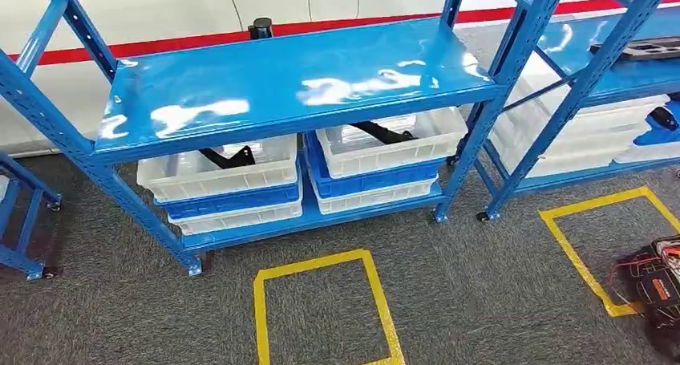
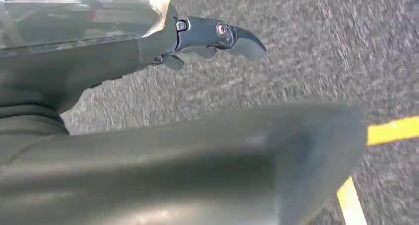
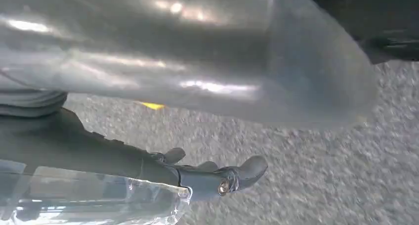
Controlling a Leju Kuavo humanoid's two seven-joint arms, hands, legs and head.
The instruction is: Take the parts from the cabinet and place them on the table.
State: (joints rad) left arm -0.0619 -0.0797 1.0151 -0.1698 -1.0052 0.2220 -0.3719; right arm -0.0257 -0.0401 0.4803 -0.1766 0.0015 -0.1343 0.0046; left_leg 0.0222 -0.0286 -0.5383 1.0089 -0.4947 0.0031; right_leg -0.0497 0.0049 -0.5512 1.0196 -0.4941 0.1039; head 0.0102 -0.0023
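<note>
Lying diagonally in white bins on the blue cabinet's lower shelf: left part in left bin, right part in right bin (blue bins beneath). Left hand and right hand empty, fingers loosely extended over carpet.

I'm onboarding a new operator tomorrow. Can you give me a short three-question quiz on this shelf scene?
1. True or false: a black part lies in the top left white bin under the blue shelf.
2. Multiple choice: the yellow tape square on the carpet is A) in front of the rack, B) on the shelf, C) inside a bin.
3. Fill in: the left robot hand and right robot hand hang over grey ____.

Key: 1 true; 2 A; 3 carpet.
</note>
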